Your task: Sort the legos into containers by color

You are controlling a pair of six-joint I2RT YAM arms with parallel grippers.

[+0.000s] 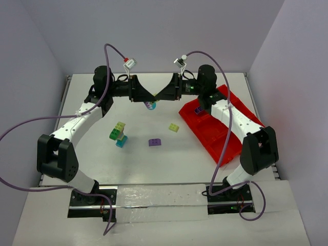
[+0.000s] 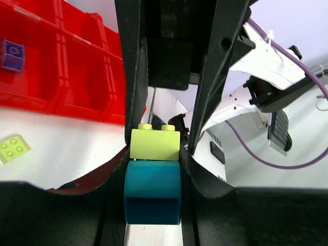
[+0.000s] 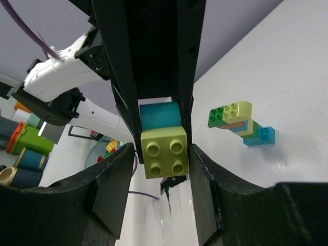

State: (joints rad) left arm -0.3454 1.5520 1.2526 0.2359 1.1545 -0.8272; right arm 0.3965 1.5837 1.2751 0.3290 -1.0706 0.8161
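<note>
The teal-and-yellow lego stack (image 1: 149, 105) is held over the table at 12 o'clock, with the left gripper (image 2: 152, 177) clamped on its teal brick (image 2: 152, 197) and the right gripper (image 3: 163, 154) still part open around its yellow brick (image 2: 155, 144). The step looks like a handover, and the next move likely calls for the right gripper to close before the left lets go. The red tray (image 1: 225, 143) at 3 o'clock shows one purple brick (image 1: 198, 109) in its 11 o'clock compartment; no other brick shows where the arm leaves it visible.

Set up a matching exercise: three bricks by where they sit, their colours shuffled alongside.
Places:
1. clamped in the left tool
2. between the right tool's open fingers
3. in the red tray

Colours:
a. purple
b. teal
c. pale yellow

Pairs:
1-b, the teal brick
2-c, the pale yellow brick
3-a, the purple brick
</note>
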